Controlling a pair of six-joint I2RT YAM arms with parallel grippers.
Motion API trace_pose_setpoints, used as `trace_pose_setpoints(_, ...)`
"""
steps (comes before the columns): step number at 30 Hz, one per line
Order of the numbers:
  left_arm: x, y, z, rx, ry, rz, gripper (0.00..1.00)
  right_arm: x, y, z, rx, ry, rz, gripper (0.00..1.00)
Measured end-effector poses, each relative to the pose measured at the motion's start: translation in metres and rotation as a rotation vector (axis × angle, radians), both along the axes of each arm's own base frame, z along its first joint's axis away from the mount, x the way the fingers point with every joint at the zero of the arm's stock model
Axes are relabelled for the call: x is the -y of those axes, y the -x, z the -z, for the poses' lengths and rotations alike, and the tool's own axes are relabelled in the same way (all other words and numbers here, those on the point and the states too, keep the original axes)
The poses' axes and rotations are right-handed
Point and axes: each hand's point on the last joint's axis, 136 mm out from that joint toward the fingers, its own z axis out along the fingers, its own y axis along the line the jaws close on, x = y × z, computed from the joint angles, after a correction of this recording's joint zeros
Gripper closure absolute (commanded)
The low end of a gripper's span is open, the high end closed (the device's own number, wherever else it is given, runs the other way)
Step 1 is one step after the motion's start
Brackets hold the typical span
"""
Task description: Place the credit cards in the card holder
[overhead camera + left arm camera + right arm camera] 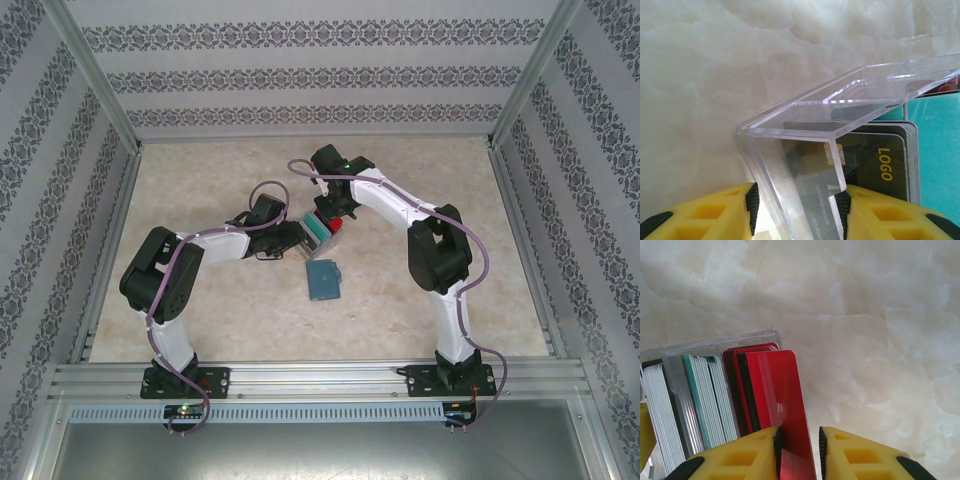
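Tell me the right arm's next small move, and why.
Probably close fully and lift straight up, toward the card holder: the right gripper straddles the red card, which stands at the end of the stack in the clear box that the left gripper clamps.

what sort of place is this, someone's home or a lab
Most likely a lab robot cell, not a home: left arm and right arm bolted to an aluminium rail, patterned wall panels in a metal frame, a marble-look tabletop.
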Motion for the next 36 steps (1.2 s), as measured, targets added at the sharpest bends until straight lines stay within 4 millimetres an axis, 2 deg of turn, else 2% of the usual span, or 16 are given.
trace_pose_setpoints(8, 0.000, 0.000, 0.000, 0.000, 0.000, 0.000, 0.52, 0.001, -0.002, -0.013, 0.031, -0.010, 0.003, 0.81)
trace_pose_setpoints(10, 0.000, 0.000, 0.000, 0.000, 0.000, 0.000, 0.52, 0.001, -0.002, -0.018, 0.040, -0.016, 0.003, 0.90)
trace_pose_setpoints(15, 0.000, 0.000, 0.000, 0.000, 0.000, 0.000, 0.52, -0.004, 0.001, -0.029, 0.051, -0.040, -0.001, 0.88)
trace_pose_setpoints(18, 0.000, 0.000, 0.000, 0.000, 0.000, 0.001, 0.52, -0.005, 0.003, -0.034, 0.055, -0.057, 0.011, 0.91)
trace_pose_setpoints(19, 0.000, 0.000, 0.000, 0.000, 0.000, 0.001, 0.52, -0.005, 0.005, -0.036, 0.054, -0.064, 0.016, 1.00)
trace_pose_setpoints(28, 0.000, 0.000, 0.000, 0.000, -0.007, 0.009, 0.48, -0.005, 0.026, -0.067, 0.076, -0.157, 0.140, 1.00)
trace_pose_setpoints(36, 0.000, 0.003, -0.010, 0.013, -0.007, 0.027, 0.43, -0.011, 0.048, -0.073, 0.143, -0.123, 0.316, 1.00)
